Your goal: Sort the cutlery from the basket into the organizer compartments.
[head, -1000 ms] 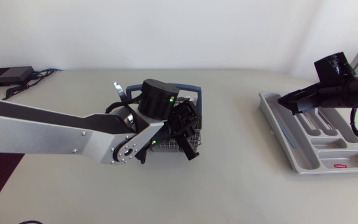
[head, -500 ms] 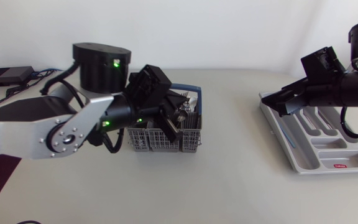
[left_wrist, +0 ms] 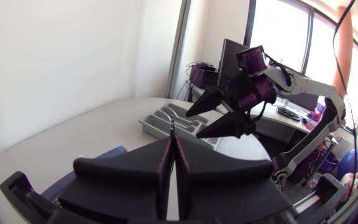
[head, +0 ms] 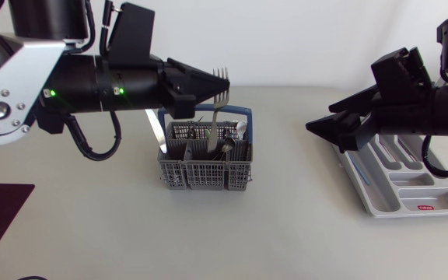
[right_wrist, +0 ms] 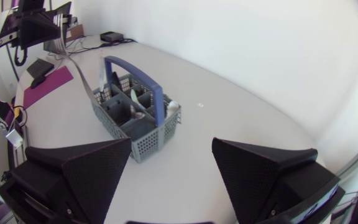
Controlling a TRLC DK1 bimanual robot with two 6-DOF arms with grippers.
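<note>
Two arms hang above the table, one from each side. The left arm comes in high from the far left, and the left gripper points rightward above the basket. A flat silver piece slants up out of the basket's left corner, its upper end hidden under the arm. The left gripper's fingers are pressed together on a fork, which hangs upright. Its tines are above the fingertips and its handle runs down across the basket's blue carrying handle. In the left wrist view only a thin sliver of metal shows past the fingertips. The grey basket holds more cutlery (a spoon stands near its right end). Further right, between basket and organizer, the right gripper hovers with its fingers spread wide. In its own wrist view the basket sits ahead of the gap. The grey organizer lies at the far right, its left end partly under the right gripper. A thin blue strip is in the long compartment on its left side.
</note>
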